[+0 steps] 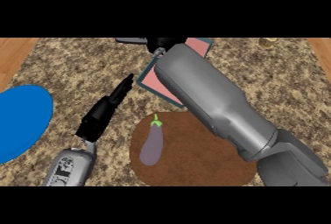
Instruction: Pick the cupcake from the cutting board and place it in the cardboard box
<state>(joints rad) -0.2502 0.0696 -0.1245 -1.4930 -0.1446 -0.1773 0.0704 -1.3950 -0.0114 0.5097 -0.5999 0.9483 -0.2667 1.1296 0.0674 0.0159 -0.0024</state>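
the speckled counter [271, 87] filled the view, with wood strips at both far corners. across its right half ran the right forearm [213, 100], a thick grey limb reaching from the lower right up to the top centre, where it covered most of what lay beneath it. next in size was the round brown cutting board [194, 162] at the lower middle, partly under that arm. a blue plate [22, 120] sat at the left edge, well apart from the board. a box with a teal rim and pink inside [158, 83] lay above the board, near its upper edge, mostly hidden by the forearm; it looked like the target box, though it was not plainly cardboard.

the left hand [107, 109] showed left of centre, its black fingers straight and held together, pointing up toward the box and holding nothing. a purple eggplant [152, 146] lay on the left part of the board. the right hand [161, 43] was only a dark shape at the top edge above the box, and i could not tell how its fingers stood or whether they held anything. a small tan thing [268, 42] sat at the top right, too small to name.

the cupcake was not visible anywhere: not on the bare part of the board, not in the open part of the box. my judgement was that the task was late in its course, the arm stretched over the box for the placing, with the release and the withdrawal left; but whether the cupcake was in the hand or already in the box could not be told.
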